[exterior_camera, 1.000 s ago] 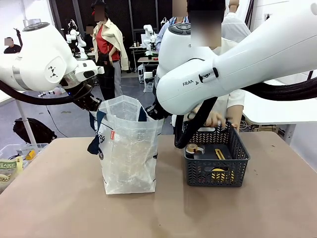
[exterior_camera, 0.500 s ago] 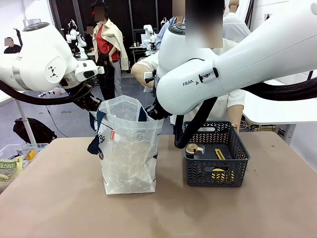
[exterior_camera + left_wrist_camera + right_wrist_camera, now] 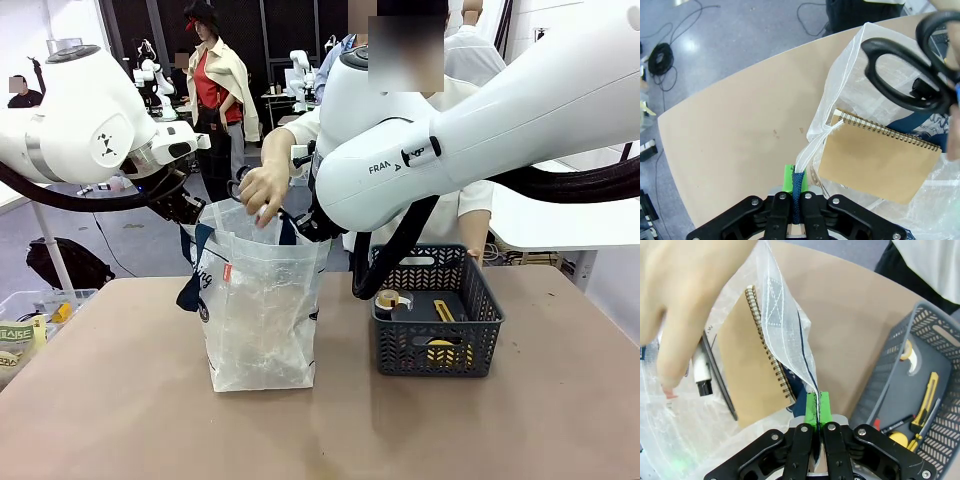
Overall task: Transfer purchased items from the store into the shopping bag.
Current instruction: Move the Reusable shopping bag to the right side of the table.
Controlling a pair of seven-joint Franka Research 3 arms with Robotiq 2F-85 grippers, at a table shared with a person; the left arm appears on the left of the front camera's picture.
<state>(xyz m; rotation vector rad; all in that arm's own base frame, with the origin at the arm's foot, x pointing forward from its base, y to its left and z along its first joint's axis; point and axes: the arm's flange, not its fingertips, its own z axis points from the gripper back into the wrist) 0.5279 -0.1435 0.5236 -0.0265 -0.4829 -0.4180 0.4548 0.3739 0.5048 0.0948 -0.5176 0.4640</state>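
Left end effector point(image 3: 796, 192) is pinching shut on the navy handle of the shopping bag point(image 3: 262, 310), right end effector point(image 3: 816, 411) on its opposite rim. A hand point(image 3: 262, 190) is holding scissors point(image 3: 871, 49) above the bag, the store point(image 3: 436, 352) sitting just beside it.

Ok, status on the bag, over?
Translucent white plastic shopping bag held open: left tool shut on its dark navy strap handle, right tool shut on its rim. Person's hand with black scissors over the mouth.
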